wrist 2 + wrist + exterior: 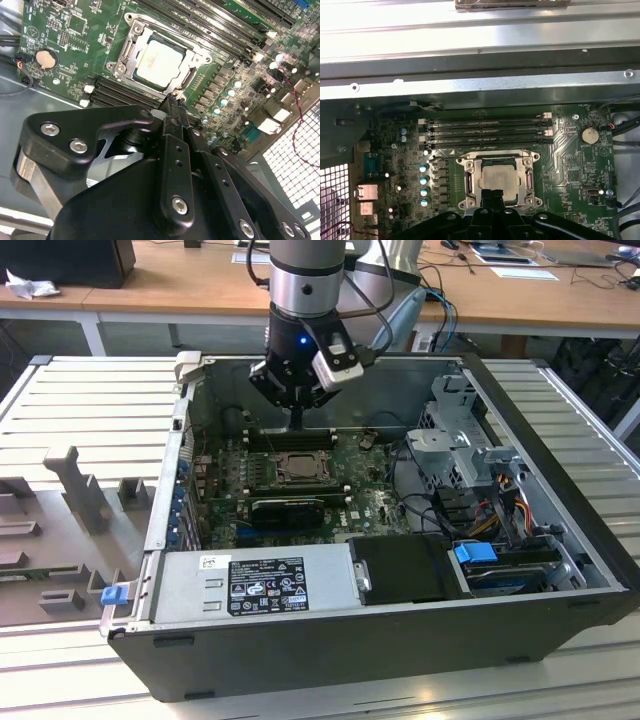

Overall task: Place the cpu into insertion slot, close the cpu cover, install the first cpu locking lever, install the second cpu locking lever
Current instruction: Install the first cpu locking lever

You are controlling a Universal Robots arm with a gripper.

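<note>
The cpu (160,62), a pale silver-beige square, lies flat in the insertion slot (297,470) on the green motherboard inside the open computer case. The cpu cover (134,40), a dark-silver frame with a square window, lies down around it, and the cpu (498,179) shows through the window. My gripper (297,426) hangs a little above the board beside the socket's far edge. Its fingers are shut together with nothing between them. In both wrist views the gripper (175,100) (495,192) ends close to one edge of the cover. I cannot tell how the locking levers stand.
Long black memory slots (485,131) run beside the socket. A black ribbed card (287,508) lies in front of it, then the power supply box (255,580). A drive cage (460,430) with cables fills the exterior view's right. Case walls (170,470) ring the board. Grey fixtures (75,490) stand outside.
</note>
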